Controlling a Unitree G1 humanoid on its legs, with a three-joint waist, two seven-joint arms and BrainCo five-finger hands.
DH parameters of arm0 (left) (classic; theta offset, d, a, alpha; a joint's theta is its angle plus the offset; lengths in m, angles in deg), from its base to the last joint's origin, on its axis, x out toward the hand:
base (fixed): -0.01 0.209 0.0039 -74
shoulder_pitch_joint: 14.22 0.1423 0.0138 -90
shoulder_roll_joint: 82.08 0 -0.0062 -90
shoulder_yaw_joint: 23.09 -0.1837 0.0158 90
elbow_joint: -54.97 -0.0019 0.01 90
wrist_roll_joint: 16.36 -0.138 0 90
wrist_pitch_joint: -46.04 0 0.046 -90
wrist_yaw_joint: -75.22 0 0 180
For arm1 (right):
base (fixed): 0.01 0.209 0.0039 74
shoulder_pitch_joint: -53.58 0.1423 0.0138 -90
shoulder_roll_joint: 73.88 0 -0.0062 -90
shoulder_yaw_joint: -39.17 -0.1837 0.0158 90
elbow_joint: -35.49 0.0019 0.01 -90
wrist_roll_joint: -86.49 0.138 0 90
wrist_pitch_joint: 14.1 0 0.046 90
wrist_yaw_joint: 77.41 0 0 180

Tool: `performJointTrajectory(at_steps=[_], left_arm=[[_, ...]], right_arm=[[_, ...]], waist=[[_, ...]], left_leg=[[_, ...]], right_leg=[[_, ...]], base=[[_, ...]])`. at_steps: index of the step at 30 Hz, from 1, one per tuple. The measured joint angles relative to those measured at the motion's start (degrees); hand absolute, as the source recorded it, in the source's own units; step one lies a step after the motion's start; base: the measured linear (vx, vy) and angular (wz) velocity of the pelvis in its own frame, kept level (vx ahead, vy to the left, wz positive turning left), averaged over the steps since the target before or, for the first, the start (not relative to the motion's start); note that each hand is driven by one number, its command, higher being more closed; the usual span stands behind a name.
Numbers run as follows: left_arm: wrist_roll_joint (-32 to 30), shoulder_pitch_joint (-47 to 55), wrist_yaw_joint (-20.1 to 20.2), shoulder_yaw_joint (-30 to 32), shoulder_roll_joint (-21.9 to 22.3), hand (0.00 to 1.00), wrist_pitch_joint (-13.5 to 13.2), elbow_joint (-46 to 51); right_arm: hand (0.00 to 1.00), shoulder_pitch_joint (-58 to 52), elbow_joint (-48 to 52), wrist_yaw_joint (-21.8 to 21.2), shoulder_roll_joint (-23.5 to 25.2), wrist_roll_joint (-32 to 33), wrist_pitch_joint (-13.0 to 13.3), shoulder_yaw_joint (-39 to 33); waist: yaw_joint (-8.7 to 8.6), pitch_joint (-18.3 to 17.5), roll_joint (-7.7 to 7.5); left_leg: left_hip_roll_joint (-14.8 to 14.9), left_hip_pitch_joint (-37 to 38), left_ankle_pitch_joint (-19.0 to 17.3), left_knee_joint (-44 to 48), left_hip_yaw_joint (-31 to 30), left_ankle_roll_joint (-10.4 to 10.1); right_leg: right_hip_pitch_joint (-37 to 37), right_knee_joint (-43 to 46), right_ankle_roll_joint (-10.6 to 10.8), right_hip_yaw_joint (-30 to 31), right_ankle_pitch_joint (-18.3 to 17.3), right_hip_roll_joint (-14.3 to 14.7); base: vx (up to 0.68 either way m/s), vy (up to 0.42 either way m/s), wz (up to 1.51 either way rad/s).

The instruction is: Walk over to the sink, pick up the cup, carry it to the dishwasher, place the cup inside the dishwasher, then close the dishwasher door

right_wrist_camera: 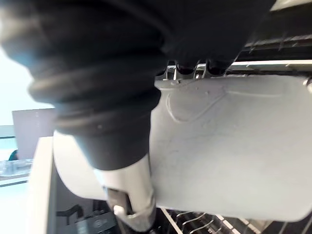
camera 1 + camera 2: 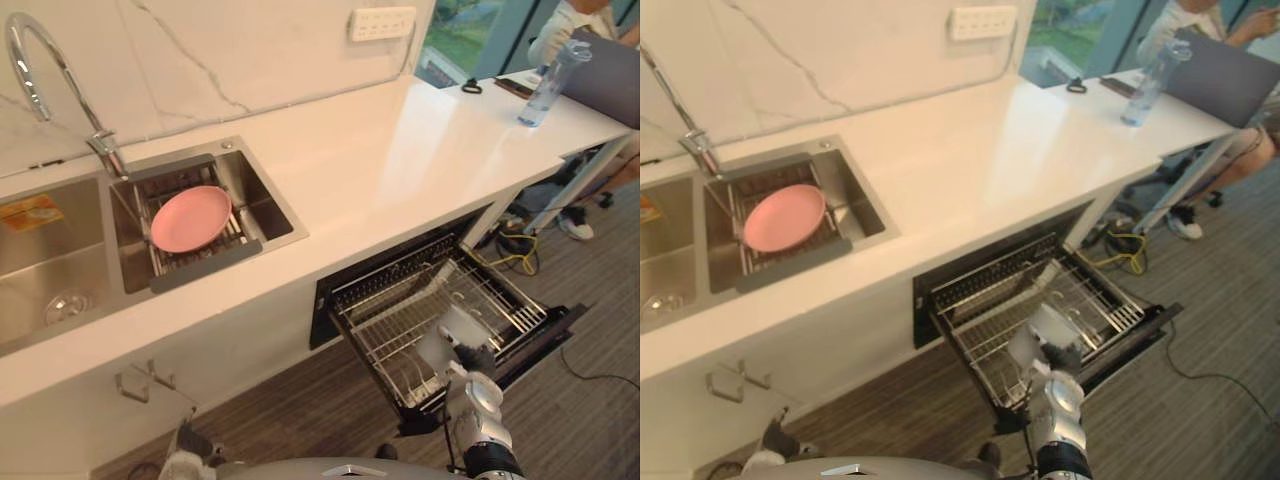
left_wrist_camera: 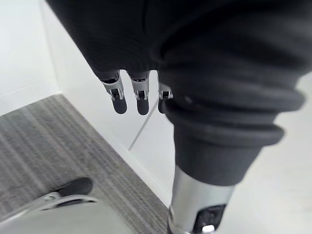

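Observation:
A white cup (image 2: 452, 334) hangs just above the pulled-out wire rack (image 2: 385, 315) of the open dishwasher, near the rack's front right part. My right hand (image 2: 474, 361) is shut on the cup. In the right wrist view its fingers (image 1: 195, 68) curl over the cup (image 1: 234, 156) on one side and its thumb (image 1: 130, 197) presses the other. The dishwasher door (image 2: 545, 335) is pulled out with the rack, at its front edge. My left hand (image 3: 130, 95) hangs low beside the white cabinet front, fingers straight and holding nothing.
A pink plate (image 2: 190, 218) lies on a drain rack in the sink (image 2: 275, 215), under the faucet (image 2: 40, 70). A person sits with a laptop (image 2: 605, 70) at the counter's far right end, beside a bottle (image 2: 548, 85). Yellow cable (image 2: 515, 255) lies on the floor beyond the door.

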Motion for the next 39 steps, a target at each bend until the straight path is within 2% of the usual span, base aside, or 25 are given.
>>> performJointTrajectory(at_steps=[2,5,9,10,11,12,13,15,17,19,21,24,26,31,32,39], left_arm=[[2.29,0.30,0.50,1.66,0.14,0.00,0.33,-1.27],[2.79,0.31,0.85,2.06,0.09,0.00,0.25,-1.37],[4.69,-1.01,2.06,2.07,-0.15,0.00,0.26,-1.08],[5.30,-1.96,2.20,2.05,-0.19,0.00,0.13,-0.58],[5.93,-2.49,2.28,2.04,-0.34,0.00,-0.04,-0.12],[6.80,-3.50,2.77,1.61,-0.94,0.00,-0.17,1.31],[6.81,-3.83,2.77,1.57,-1.07,0.00,-0.17,1.54],[6.05,-6.52,2.63,1.56,-1.50,0.00,0.02,2.40],[4.10,-7.50,2.01,1.32,-2.42,0.00,1.85,4.53],[2.87,-8.18,1.52,0.15,-4.20,0.00,4.51,5.72],[1.94,-9.28,1.13,-0.90,-5.11,0.00,5.81,6.02],[1.88,-10.77,0.03,-1.94,-5.06,0.00,8.60,6.05],[2.72,-11.00,-1.56,-2.76,-4.49,0.00,10.28,5.98],[3.31,-11.00,-3.64,-2.98,-4.07,0.00,11.03,5.70],[3.36,-11.02,-3.87,-3.21,-3.94,0.00,10.88,5.72],[4.50,-11.42,-4.37,-4.58,-3.41,0.00,9.80,5.73]], right_arm=[[1.00,1.12,-3.25,1.24,-1.08,-2.30,-2.85,-1.30],[1.00,3.21,-7.14,1.08,-3.52,-4.24,-5.53,-1.80],[1.00,7.00,-11.04,1.08,-5.73,-4.70,-6.80,-2.25],[1.00,8.48,-11.10,1.56,-6.35,-4.71,-6.97,-2.69],[1.00,10.11,-11.11,1.61,-6.76,-4.72,-7.56,-2.74],[1.00,13.63,-11.84,1.50,-7.98,-4.64,-8.33,-2.70],[1.00,14.40,-12.06,1.44,-8.35,-4.64,-8.60,-2.72],[1.00,19.01,-12.87,0.99,-11.12,-4.62,-10.39,-3.68],[1.00,21.00,-12.85,0.03,-11.77,-4.70,-11.36,-3.76],[1.00,22.14,-12.86,-1.34,-11.35,-4.77,-12.67,-3.52],[1.00,23.42,-13.24,-2.67,-11.67,-4.75,-12.95,-2.98],[1.00,27.23,-15.65,-2.63,-12.27,-4.68,-12.84,-0.83],[1.00,28.54,-15.65,-2.55,-12.74,-4.70,-12.79,-0.09],[1.00,31.20,-17.14,-2.20,-14.89,-5.96,-12.72,2.82],[0.00,32.56,-18.72,-2.21,-15.77,-6.28,-12.85,3.93],[0.00,36.66,-21.90,-1.14,-18.28,-6.98,-12.78,5.41]], waist=[[0.33,0.15,0.14],[0.83,0.80,0.07],[1.21,2.75,0.13],[1.78,4.40,-0.26],[2.14,5.32,0.16],[2.93,7.47,-0.59],[3.19,7.69,-0.11],[4.46,11.15,-0.56],[4.94,14.00,-1.41],[5.16,15.13,-2.72],[6.39,15.94,-3.23],[6.80,17.16,-2.34],[6.87,18.38,-0.97],[6.82,19.97,0.04],[6.84,20.00,0.09],[6.73,20.97,1.70]], left_leg=[[-0.01,-0.10,0.57,-0.41,-1.21,-0.01],[-0.07,-0.24,1.44,-1.38,-2.66,-0.04],[-0.02,-2.43,2.84,-2.01,-4.88,-0.04],[0.00,-4.12,3.55,-2.03,-5.87,0.00],[0.01,-5.27,4.06,-1.99,-6.02,0.10],[0.10,-7.67,4.72,-2.07,-6.20,-0.10],[0.11,-8.19,4.81,-2.06,-6.21,-0.21],[0.21,-11.21,6.73,-3.28,-6.32,0.30],[0.12,-11.93,8.27,-3.15,-7.01,0.30],[-0.12,-12.35,8.71,-3.14,-7.25,0.41],[-0.16,-12.99,8.71,-3.14,-7.30,0.42],[-0.41,-14.51,9.13,-3.14,-7.59,0.80],[-1.22,-14.53,9.32,-3.15,-7.64,1.03],[-1.73,-15.64,9.61,-3.16,-7.97,1.43],[-1.83,-16.38,9.72,-3.15,-7.98,1.58],[-2.80,-17.14,10.18,-3.14,-8.85,2.08]], right_leg=[[0.83,0.01,0.04,-1.08,-0.14,0.00],[1.56,0.01,0.08,-2.29,-0.26,-0.01],[1.09,0.03,-0.16,-4.44,-0.45,0.11],[0.21,0.04,-0.67,-5.10,-0.54,0.17],[-0.58,0.04,-1.00,-5.26,-0.23,0.18],[-2.92,0.06,-1.02,-5.22,0.09,0.27],[-3.36,0.06,-1.03,-5.21,0.18,0.28],[-6.57,0.69,-0.92,-5.17,0.62,0.34],[-6.95,1.72,-1.40,-5.34,1.03,0.13],[-6.71,1.89,-1.24,-4.87,0.73,-0.13],[-7.62,2.78,-0.98,-4.61,0.03,-0.37],[-10.22,5.79,-0.90,-4.36,-1.22,-1.25],[-10.28,5.95,-0.83,-4.20,-1.17,-2.08],[-11.21,6.06,-0.48,-4.18,-1.15,-2.53],[-12.16,6.38,-0.45,-4.00,-1.16,-2.66],[-13.20,7.96,-0.03,-3.42,-1.46,-3.79]], base=[[-0.01,-0.007,0.26],[-0.02,-0.006,0.25],[-0.07,-0.019,0.31],[-0.09,-0.015,0.24],[-0.15,-0.014,0.23],[-0.12,-0.007,0.08],[-0.12,-0.009,0.06],[-0.07,-0.002,0.19],[-0.01,0.016,0.25],[0.03,0.032,0.23],[0.01,0.015,0.10],[-0.03,0.015,0.04],[-0.03,0.030,0.04],[-0.03,0.013,0.04],[0.00,0.000,0.00],[0.00,0.010,0.05]])
